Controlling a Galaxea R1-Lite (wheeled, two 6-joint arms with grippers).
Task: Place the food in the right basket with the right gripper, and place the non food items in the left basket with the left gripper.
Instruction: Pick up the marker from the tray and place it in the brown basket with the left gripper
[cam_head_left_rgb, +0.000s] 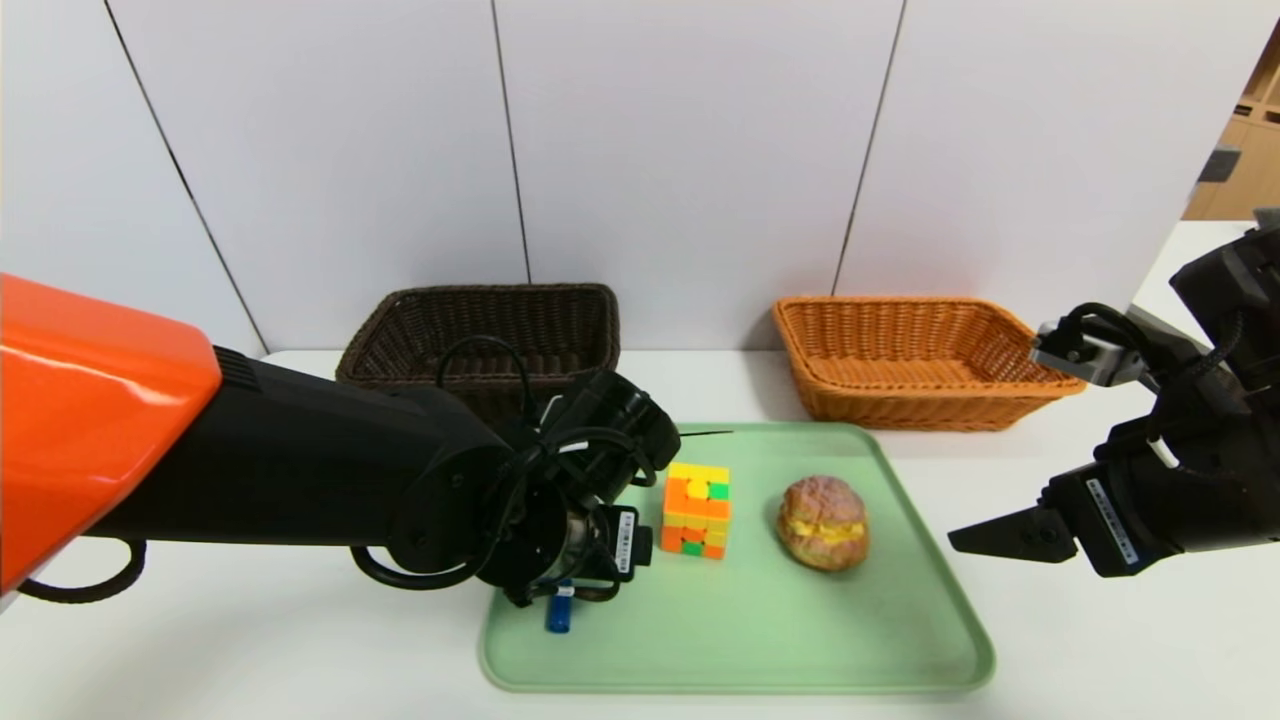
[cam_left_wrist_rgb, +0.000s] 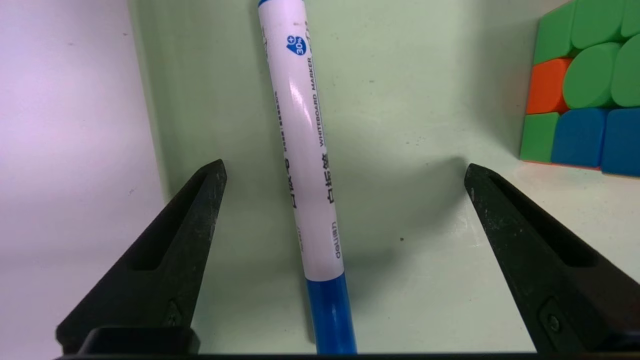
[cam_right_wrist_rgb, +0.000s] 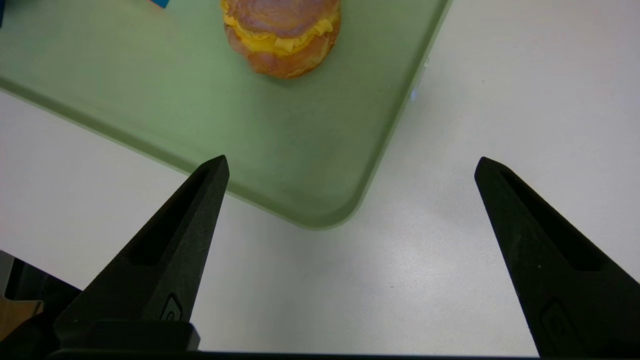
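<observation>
- Left gripper (cam_left_wrist_rgb: 345, 167) spread around marker (cam_left_wrist_rgb: 312, 165) on tray (cam_head_left_rgb: 740, 683); could slip if pinched off-centre.
- Cube (cam_head_left_rgb: 696, 510) just right, liable to be nudged.
- Right gripper (cam_right_wrist_rgb: 352, 160) spread, right of bun (cam_head_left_rgb: 823, 522).

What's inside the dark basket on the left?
Only bare woven wicker shows in the dark basket; its near part is hidden behind the left arm, so I can't tell there.

Head view: scene bright, evenly lit; soft shading on the desk (cam_head_left_rgb: 250, 630); glare streaks on the orange arm cover (cam_head_left_rgb: 90, 350). Left wrist view: highlight on the whiteboard marker (cam_left_wrist_rgb: 300, 125), soft shadows across the green tray (cam_left_wrist_rgb: 400, 300). Right wrist view: diffuse sheen on the desk, light source unseen.
</observation>
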